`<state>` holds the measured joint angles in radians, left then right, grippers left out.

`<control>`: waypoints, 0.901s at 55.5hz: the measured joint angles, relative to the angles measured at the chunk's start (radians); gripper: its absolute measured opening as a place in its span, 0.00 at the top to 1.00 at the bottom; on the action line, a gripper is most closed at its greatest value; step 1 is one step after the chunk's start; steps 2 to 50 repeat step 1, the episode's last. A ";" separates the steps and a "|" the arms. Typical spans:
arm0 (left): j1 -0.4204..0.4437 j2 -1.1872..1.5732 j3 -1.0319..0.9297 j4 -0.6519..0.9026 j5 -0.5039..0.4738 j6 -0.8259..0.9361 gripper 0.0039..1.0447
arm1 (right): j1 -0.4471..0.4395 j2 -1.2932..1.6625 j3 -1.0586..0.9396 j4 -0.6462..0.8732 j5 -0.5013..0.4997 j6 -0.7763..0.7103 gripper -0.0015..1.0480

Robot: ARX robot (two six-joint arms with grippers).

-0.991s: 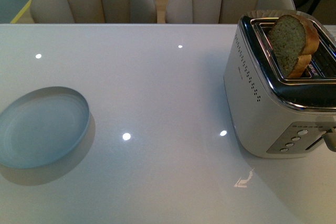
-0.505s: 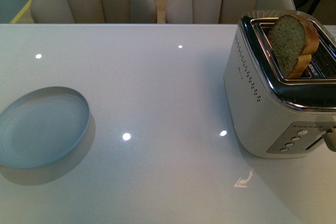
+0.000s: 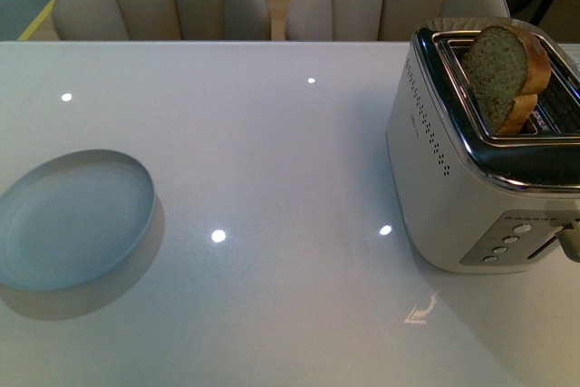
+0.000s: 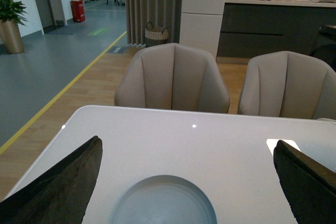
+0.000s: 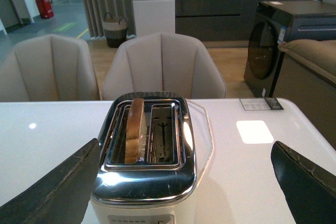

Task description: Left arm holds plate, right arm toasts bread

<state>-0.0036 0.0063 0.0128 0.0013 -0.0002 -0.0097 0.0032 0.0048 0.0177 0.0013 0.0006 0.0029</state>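
Bread upright in toaster, plate apart on bench
We see bread (image 3: pixel 507 74) in the toaster (image 3: pixel 453 178) slot; plate (image 3: pixel 72 219) well left; left hand (image 4: pixel 181 182) and right hand (image 5: pixel 184 182) both wide, empty

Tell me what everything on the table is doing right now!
Bread: standing up in one toaster slot, top sticking out.
Toaster: upright on the table, other slot empty.
Plate: flat on the table, empty, nothing touching it.
Left hand: open, above and just short of the plate, holding nothing.
Right hand: open, facing the toaster, holding nothing.
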 joint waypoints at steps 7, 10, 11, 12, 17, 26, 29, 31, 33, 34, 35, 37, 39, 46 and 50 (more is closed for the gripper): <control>0.000 0.000 0.000 0.000 0.000 0.000 0.07 | 0.000 0.000 0.000 0.000 0.000 0.000 0.09; 0.000 0.000 0.000 0.000 0.000 0.000 0.07 | 0.000 0.000 0.000 0.000 0.000 0.000 0.09; 0.000 0.000 0.000 0.000 0.000 0.000 0.07 | 0.000 0.000 0.000 0.000 0.000 0.000 0.09; 0.000 0.000 0.000 0.000 0.000 0.000 0.07 | 0.000 0.000 0.000 0.000 0.000 0.000 0.09; 0.000 0.000 0.000 0.000 0.000 0.000 0.07 | 0.000 0.000 0.000 0.000 0.000 0.000 0.09; 0.000 0.000 0.000 0.000 0.000 0.000 0.07 | 0.000 0.000 0.000 0.000 0.000 0.000 0.09; 0.000 0.000 0.000 0.000 0.000 0.000 0.07 | 0.000 0.000 0.000 0.000 0.000 0.000 0.09; 0.000 0.000 0.000 0.000 0.000 0.000 0.07 | 0.000 0.000 0.000 0.000 0.000 0.000 0.09; 0.000 0.000 0.000 0.000 0.000 0.000 0.07 | 0.000 0.000 0.000 0.000 0.000 0.000 0.09; 0.000 0.000 0.000 0.000 0.000 0.000 0.07 | 0.000 0.000 0.000 0.000 0.000 0.000 0.09; 0.000 0.000 0.000 0.000 0.000 0.000 0.07 | 0.000 0.000 0.000 0.000 0.000 0.000 0.09; 0.000 0.000 0.000 0.000 0.000 0.000 0.07 | 0.000 0.000 0.000 0.000 0.000 0.000 0.09; 0.000 0.000 0.000 0.000 0.000 0.000 0.07 | 0.000 0.000 0.000 0.000 0.000 0.000 0.09; 0.000 0.000 0.000 0.000 0.000 0.000 0.07 | 0.000 0.000 0.000 0.000 0.000 0.000 0.09; 0.000 0.000 0.000 0.000 0.000 0.000 0.07 | 0.000 0.000 0.000 0.000 0.000 0.000 0.09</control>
